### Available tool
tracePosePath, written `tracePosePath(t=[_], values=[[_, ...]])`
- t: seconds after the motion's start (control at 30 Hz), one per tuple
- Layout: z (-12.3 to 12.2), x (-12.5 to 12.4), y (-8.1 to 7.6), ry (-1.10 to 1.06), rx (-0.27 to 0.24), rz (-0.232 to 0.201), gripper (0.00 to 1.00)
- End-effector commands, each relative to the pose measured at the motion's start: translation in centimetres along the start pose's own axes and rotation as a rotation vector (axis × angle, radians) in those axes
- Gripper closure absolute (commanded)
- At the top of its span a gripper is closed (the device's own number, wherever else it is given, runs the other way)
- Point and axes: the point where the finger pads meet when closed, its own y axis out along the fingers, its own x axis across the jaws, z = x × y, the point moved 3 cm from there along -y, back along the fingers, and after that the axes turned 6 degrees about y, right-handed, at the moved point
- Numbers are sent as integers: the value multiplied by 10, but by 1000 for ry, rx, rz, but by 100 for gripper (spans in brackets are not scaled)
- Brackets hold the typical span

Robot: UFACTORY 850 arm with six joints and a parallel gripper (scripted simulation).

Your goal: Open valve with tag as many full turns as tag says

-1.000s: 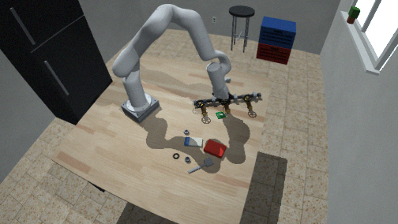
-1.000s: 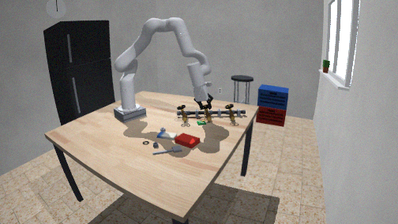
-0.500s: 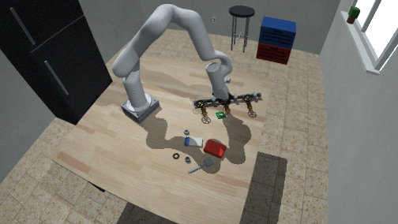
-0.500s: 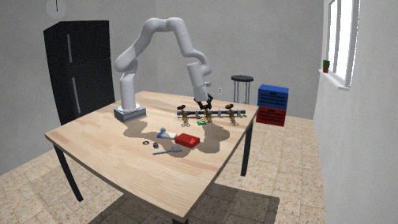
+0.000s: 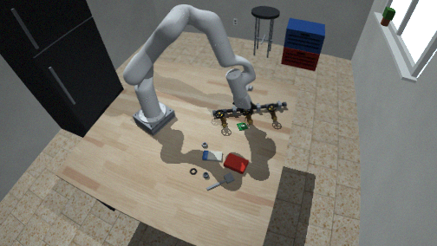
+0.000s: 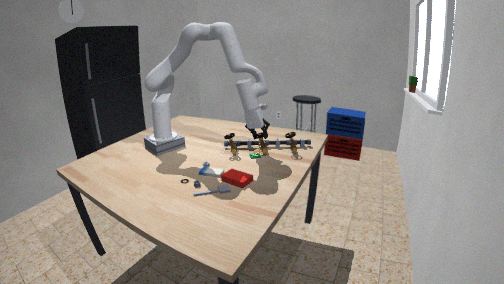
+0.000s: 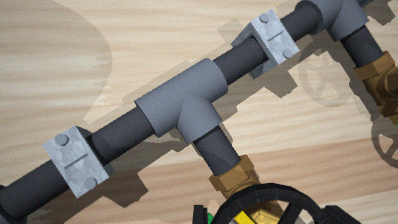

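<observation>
A dark pipe manifold (image 5: pixel 260 107) (image 6: pixel 277 143) (image 7: pixel 125 131) lies on the wooden table (image 5: pixel 130 173) and carries three brass valves with handwheels. My gripper (image 5: pixel 245 113) (image 6: pixel 260 132) (image 7: pixel 270 212) stands over the middle valve and is shut on its black handwheel (image 7: pixel 272 191), which shows at the bottom edge of the wrist view above the brass valve body (image 7: pixel 235 176). A green tag (image 5: pixel 242 126) (image 6: pixel 255 155) lies on the table right by the middle valve. The left valve (image 5: pixel 224 128) (image 6: pixel 230 138) and the right valve (image 5: pixel 276 122) (image 6: pixel 290 136) (image 7: pixel 382 82) stand free. The tag's writing cannot be read.
A red box (image 5: pixel 236 163) (image 6: pixel 237 177), a blue-and-white block (image 5: pixel 211 155), a black washer (image 5: pixel 193 171), two small nuts (image 5: pixel 204 145) (image 5: pixel 205 175) and a grey tool (image 5: pixel 221 182) lie in front of the manifold. The arm's base (image 5: pixel 153 118) stands to the left.
</observation>
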Motion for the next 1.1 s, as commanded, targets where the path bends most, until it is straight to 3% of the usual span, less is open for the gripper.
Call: tracePosePath(t=[0.0,0.17,0.2,1.07], values=[[0,1,-1,0,5,-6,100],[0,1,-1,0,5,-6,100],[0,1,-1,0,5,-6,0],[0,1,-1,0,5,-6,0]])
